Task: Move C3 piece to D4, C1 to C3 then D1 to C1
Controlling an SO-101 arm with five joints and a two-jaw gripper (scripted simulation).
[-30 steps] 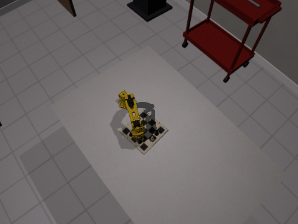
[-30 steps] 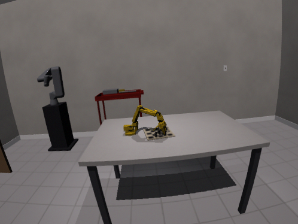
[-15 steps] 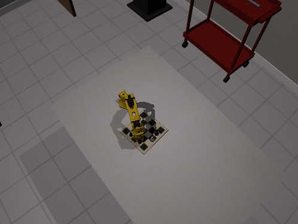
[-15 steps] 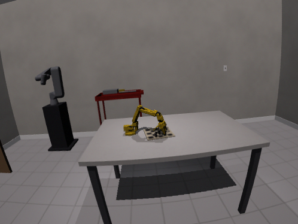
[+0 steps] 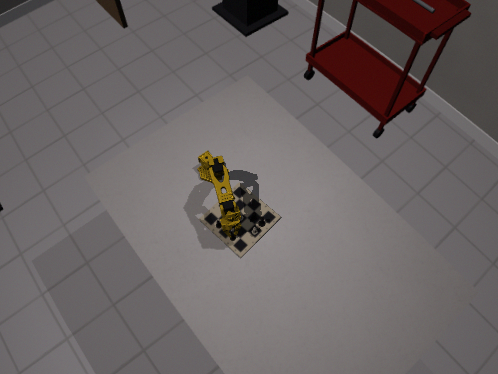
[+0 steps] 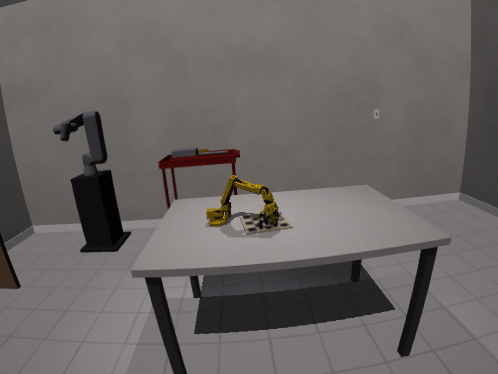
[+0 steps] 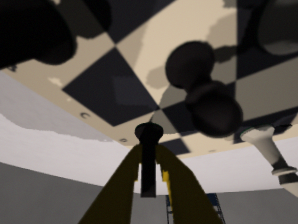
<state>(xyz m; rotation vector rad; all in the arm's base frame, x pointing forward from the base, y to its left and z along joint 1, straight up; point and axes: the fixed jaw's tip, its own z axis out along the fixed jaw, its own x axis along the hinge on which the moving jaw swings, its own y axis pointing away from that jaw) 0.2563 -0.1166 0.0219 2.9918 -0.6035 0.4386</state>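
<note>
The small chessboard (image 5: 243,218) lies on the grey table next to the yellow arm's base; it also shows in the exterior view (image 6: 265,222). My gripper (image 5: 230,227) hangs low over the board's near-left part. In the wrist view the gripper (image 7: 148,165) is shut on a slim black piece (image 7: 148,150) with a round head, held just above the board's edge squares. One black round-headed piece stands close ahead on the right. A white piece (image 7: 270,150) stands at the board's rim on the right. The square letters are too small to read.
A large dark piece (image 7: 35,30) fills the wrist view's upper left. Another dark piece (image 7: 277,27) sits at the upper right. A red cart (image 5: 385,55) and a grey arm on a black pedestal (image 6: 92,180) stand on the floor beyond the table.
</note>
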